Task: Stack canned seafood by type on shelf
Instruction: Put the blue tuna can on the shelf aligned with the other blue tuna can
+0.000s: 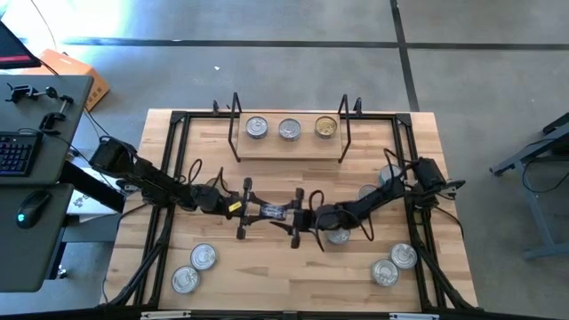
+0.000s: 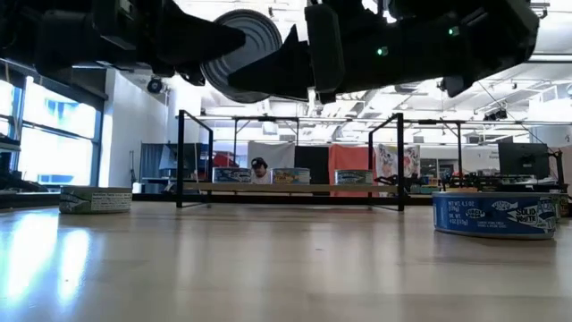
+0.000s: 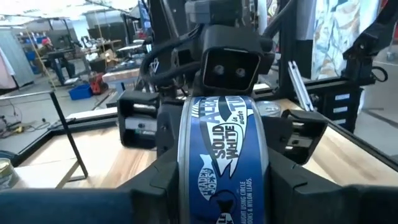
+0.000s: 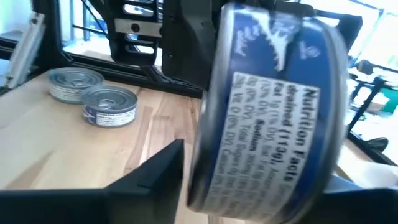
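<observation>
Fingers of both grippers are meeting at mid-table around one blue-labelled tin (image 3: 222, 165), lifted clear of the wood and standing on edge, its flat faces turned sideways. Left gripper (image 1: 258, 212) is clamping the tin across its faces. Right gripper (image 1: 300, 216) is closing in from the opposite side, fingers apart with the tin between them; whether they are already bearing on it I cannot tell, the overhead angle being crowded there. Looks like a hand-over between the arms.

Shelf (image 1: 289, 148) is lying straight beyond the pair toward the far edge, about equally near to either arm, already carrying three tins (image 1: 290, 129) in a row, one of them gold-topped. Whichever arm ends up carrying must clear the other's fingers first, then pass between the wire uprights (image 1: 236, 124).

Loose tins are sitting in two groups near the front edge, left pair (image 1: 194, 268) and right pair (image 1: 394, 264), with more under the right arm.
</observation>
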You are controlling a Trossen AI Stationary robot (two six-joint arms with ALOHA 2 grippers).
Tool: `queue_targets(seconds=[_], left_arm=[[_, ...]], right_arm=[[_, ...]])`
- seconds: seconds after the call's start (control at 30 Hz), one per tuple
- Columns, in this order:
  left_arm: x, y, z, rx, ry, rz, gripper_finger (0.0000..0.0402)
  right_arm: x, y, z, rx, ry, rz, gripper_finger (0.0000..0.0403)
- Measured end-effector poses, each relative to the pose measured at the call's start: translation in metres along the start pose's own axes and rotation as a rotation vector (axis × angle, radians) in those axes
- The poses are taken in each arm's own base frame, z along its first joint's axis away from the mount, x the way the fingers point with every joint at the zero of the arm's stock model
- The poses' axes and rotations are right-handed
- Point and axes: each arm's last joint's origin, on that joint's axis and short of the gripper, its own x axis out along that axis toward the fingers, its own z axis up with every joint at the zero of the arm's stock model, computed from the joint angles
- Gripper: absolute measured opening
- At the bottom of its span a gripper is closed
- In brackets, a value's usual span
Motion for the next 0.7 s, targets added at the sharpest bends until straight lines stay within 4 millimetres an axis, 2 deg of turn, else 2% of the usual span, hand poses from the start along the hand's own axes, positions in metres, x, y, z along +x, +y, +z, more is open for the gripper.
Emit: queue_targets(seconds=[0.2,0.5,0.7], left_arm=[[0.000,0.000,-0.001,0.062,0.018,-0.006,0.0150],[-0.011,0.005,0.016,0.140,0.128,0.001,0.0245],[0.011,0.003,0.041,0.261,0.408,0.026,0.0271]], right_arm=[[-0.001,0.003,-0.001,0.007,0.019,-0.008,0.0120],[0.001,-0.001,-0.012,0.058,0.119,0.000,0.0120],[0.003,-0.009,-0.017,0.066,0.153,-0.016,0.0122]])
